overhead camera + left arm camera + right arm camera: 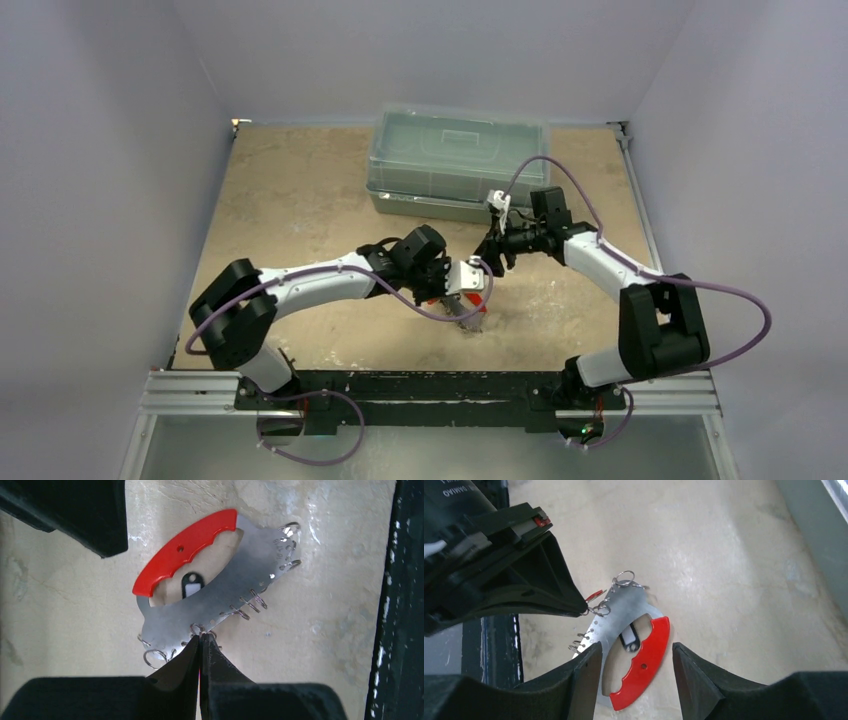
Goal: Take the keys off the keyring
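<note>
Surface: tan, mottled tabletop [300,200], scuffed pale near the centre. Plain pale walls [100,150] stand on the left, back and right. A dark rail [430,385] along the near edge carries both arm bases.

Left gripper [201,642]: fingers pressed together, tips at a thin wire loop on the perforated edge of the keyring [220,592]. The keyring, a silvery crescent plate with a red grip, sits mid-tabletop, nearer the near edge. Right gripper [636,650]: fingers spread, keyring seen between them.

Hard to read: whether the plate's small rings hold any keys. A red sliver [595,594] shows at the left fingertips, identity unclear. Cannot tell whether the loop wire is actually nipped, whether the plate lies flat, or whether the right fingers touch it.

Around: a black tag [190,584] lies in the crescent's opening. A clear lidded box [460,165] stands at the far edge, right of centre, well apart from the keyring.
</note>
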You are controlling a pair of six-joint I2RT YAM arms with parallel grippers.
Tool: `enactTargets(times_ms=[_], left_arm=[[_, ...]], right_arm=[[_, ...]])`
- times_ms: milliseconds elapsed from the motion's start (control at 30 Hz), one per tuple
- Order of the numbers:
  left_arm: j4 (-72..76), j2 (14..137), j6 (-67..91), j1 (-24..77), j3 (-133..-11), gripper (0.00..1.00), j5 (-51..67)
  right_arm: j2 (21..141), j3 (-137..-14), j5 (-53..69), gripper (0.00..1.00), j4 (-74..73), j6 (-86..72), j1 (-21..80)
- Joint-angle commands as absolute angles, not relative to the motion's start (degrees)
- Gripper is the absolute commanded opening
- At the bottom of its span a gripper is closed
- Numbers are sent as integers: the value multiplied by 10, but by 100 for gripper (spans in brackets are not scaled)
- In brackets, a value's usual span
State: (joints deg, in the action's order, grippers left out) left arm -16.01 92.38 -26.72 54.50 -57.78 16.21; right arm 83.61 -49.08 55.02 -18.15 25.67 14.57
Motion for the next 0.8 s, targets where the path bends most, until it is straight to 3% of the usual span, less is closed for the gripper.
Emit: enactTargets(times_ms=[0,300,767], left_arm=[[-191,846,-335,545,-558,0,152],[-54,742,-442,547,-446,0,185],[-43,709,-659,548,-428,0,209]], right_arm=[[790,-445,619,57,-8,197,146],[732,-389,653,55,-10,321,159],[730,-313,643,53,187,325,253]])
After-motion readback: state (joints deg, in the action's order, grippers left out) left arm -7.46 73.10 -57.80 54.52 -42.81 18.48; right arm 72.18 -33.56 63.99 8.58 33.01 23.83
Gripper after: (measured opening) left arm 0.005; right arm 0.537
